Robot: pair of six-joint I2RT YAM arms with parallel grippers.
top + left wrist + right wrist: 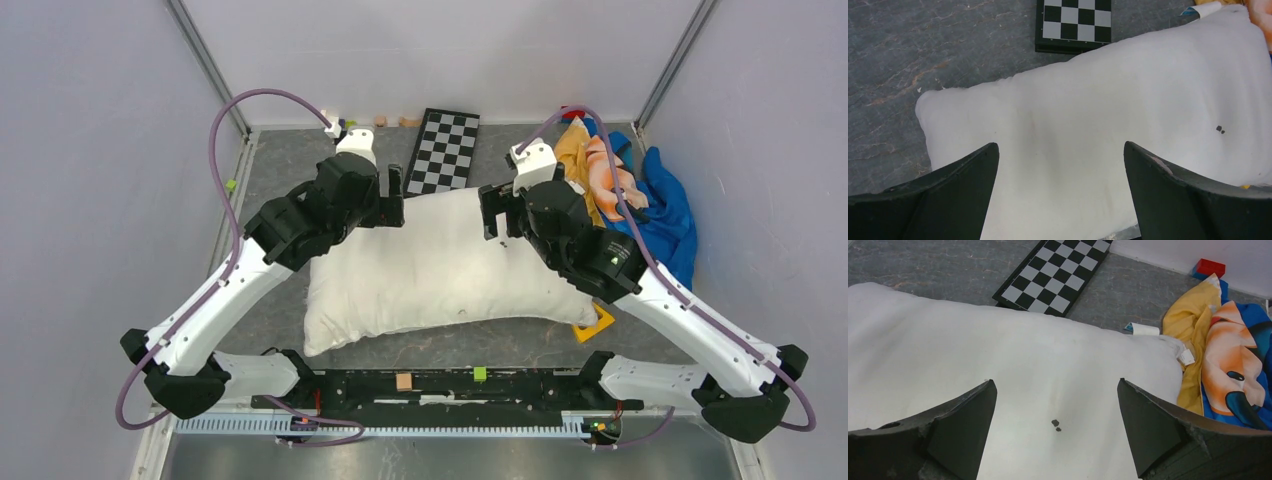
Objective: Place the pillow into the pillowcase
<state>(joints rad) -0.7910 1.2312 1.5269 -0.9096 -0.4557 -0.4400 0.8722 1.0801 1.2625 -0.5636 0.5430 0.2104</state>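
Note:
The pillow [430, 270] is a plump off-white cushion lying flat in the middle of the table; it also fills the left wrist view [1108, 110] and the right wrist view [998, 350]. The pillowcase [592, 165] lies crumpled at the pillow's far right corner, orange-yellow with an orange and blue print [1198, 335]. My left gripper [395, 200] is open above the pillow's far left edge [1060, 145]. My right gripper [490, 212] is open above the pillow's far right part [1055, 382]. Both are empty.
A folded chessboard [445, 150] lies behind the pillow. A blue cloth [672, 210] is bunched at the right wall beside the pillowcase. A red block [1210, 267] and small wooden blocks [395, 120] sit at the back wall. A yellow-orange corner [597, 325] pokes from under the pillow's near right.

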